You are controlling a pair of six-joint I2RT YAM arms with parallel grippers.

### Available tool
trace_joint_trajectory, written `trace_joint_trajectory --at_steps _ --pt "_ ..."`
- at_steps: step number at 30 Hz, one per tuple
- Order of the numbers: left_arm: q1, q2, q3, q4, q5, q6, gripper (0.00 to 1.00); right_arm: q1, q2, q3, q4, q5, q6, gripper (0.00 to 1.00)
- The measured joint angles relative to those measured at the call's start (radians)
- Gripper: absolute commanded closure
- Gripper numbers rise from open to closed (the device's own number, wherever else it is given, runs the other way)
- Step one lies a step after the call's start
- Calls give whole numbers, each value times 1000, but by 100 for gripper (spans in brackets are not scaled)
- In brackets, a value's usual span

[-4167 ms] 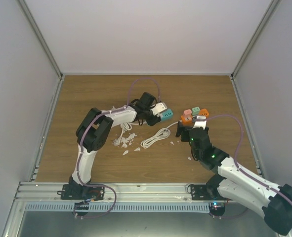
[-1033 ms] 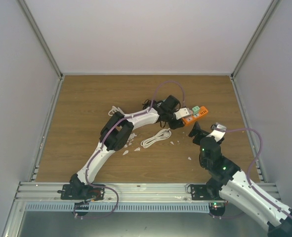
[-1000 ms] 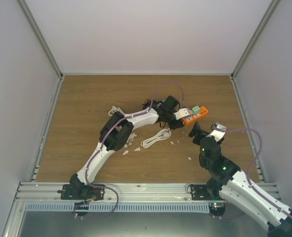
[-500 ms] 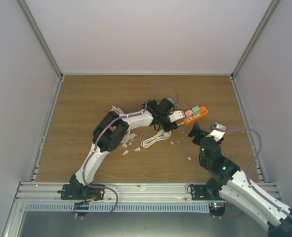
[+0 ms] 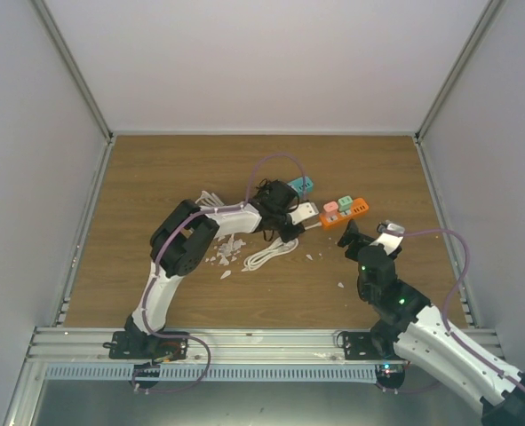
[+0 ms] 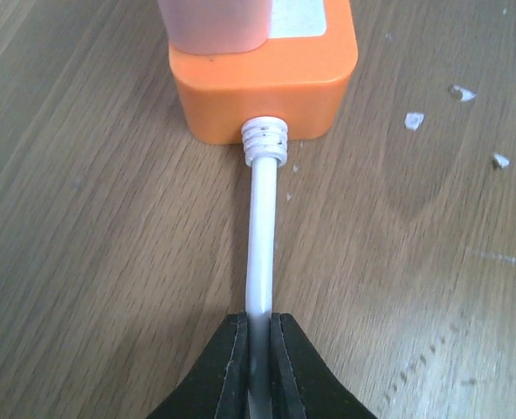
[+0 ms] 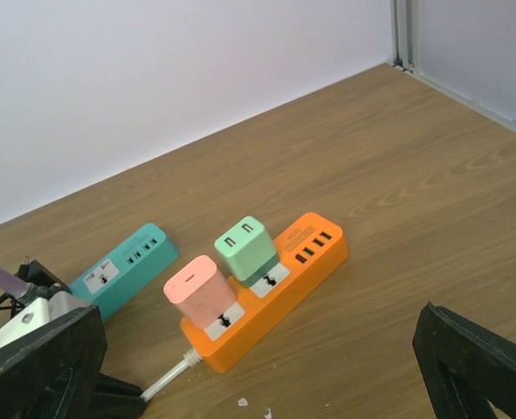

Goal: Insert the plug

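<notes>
An orange power strip (image 5: 351, 211) lies on the wooden table with a pink plug (image 7: 201, 291) and a green plug (image 7: 247, 249) standing in its sockets. Its white cord (image 6: 262, 227) runs out of the near end. My left gripper (image 6: 259, 336) is shut on that cord a short way from the strip (image 6: 266, 83); from above the left gripper (image 5: 306, 225) sits just left of the strip. My right gripper (image 7: 258, 384) is open and holds nothing, hovering just in front of the strip (image 7: 279, 284); in the top view the right gripper (image 5: 369, 233) is below it.
A teal power strip (image 5: 301, 185) lies behind the left wrist, also visible as the teal strip (image 7: 127, 266) left of the orange one. A coil of white cord (image 5: 266, 255) and white scraps (image 5: 219, 256) lie by the left arm. Walls enclose three sides.
My left gripper has drawn back leftward off the orange strip and closed on its cord. The strip has slid slightly left, and the teal strip is uncovered. The right arm has moved a little to the right.
</notes>
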Motion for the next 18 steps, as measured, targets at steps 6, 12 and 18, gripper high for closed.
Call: trace_joint_trajectory --at_steps 6,12,18 --pt "31 -64 -109 43 -3 0 94 0 3 0 2 -5 -1 0" --pt "110 -109 -180 62 -1 -10 94 0 19 0 15 -22 -3 1" --pt "185 -123 -206 72 6 -62 94 0 25 0 22 -25 -3 0"
